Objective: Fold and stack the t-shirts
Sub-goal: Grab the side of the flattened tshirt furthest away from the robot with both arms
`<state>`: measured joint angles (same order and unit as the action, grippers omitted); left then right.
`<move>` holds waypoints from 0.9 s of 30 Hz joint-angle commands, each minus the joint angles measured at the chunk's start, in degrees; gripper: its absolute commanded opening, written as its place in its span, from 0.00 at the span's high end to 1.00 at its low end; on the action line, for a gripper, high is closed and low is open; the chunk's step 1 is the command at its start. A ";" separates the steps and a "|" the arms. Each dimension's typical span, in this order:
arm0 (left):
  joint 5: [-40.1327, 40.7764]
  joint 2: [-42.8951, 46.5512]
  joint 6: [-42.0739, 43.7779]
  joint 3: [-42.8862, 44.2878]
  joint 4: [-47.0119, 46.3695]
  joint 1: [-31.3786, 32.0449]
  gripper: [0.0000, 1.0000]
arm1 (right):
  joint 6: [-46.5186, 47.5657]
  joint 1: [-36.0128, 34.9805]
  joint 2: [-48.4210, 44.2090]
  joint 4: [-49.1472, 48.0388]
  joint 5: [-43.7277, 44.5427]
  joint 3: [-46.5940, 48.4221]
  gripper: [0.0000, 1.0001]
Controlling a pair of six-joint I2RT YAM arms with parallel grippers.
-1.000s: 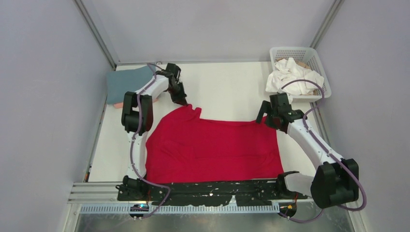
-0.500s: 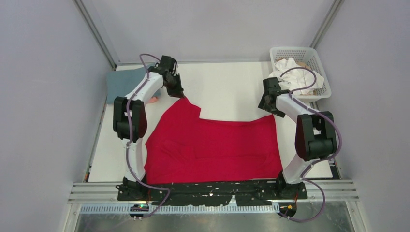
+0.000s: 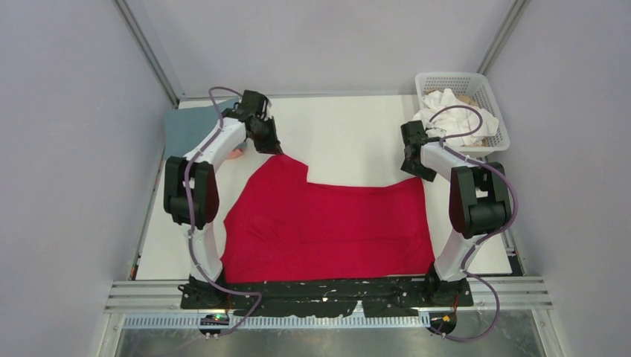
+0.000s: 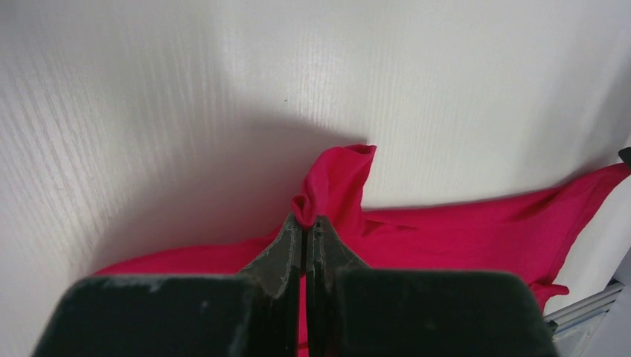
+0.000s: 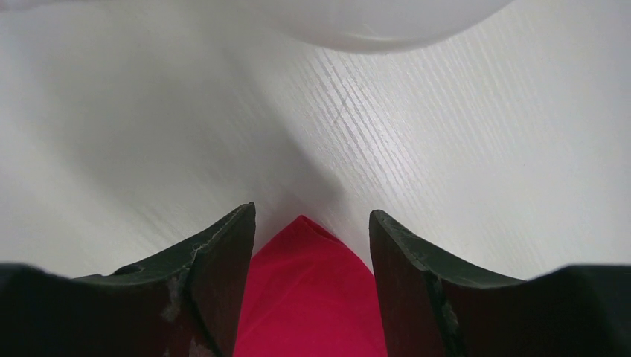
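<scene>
While the left gripper (image 4: 305,225) is clenched on a bunched tip of the red shirt (image 3: 327,223) at its far-left corner, the right gripper (image 5: 311,214) stands released, jaws apart on either side of the shirt's far-right corner, which lies flat on the tabletop (image 3: 350,134) between them; the rest of the shirt is spread toward the near edge, between the arm bases; a folded blue-grey shirt (image 3: 186,126) sits at the tabletop's far-left corner, and white shirts (image 3: 454,111) are heaped in the basket (image 3: 454,75) at the far-right corner. The risk, as I judge it, is a one-sided hold; only a narrow point of cloth lies between the right jaws, so closing could catch a mere edge that slips free; a pull from the left alone would then drag the shirt askew and wrinkle it; the left's small pinch could also slide out under tension.
</scene>
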<state>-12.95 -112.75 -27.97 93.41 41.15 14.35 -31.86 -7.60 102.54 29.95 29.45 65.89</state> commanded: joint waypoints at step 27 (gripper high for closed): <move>-2.90 24.73 -0.05 -21.56 -11.50 1.61 1.00 | 4.43 -0.58 -10.41 1.82 0.77 -2.65 0.95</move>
<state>-15.09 -94.43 -28.03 76.38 33.28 14.94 -28.51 -7.81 98.87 32.21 30.09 64.51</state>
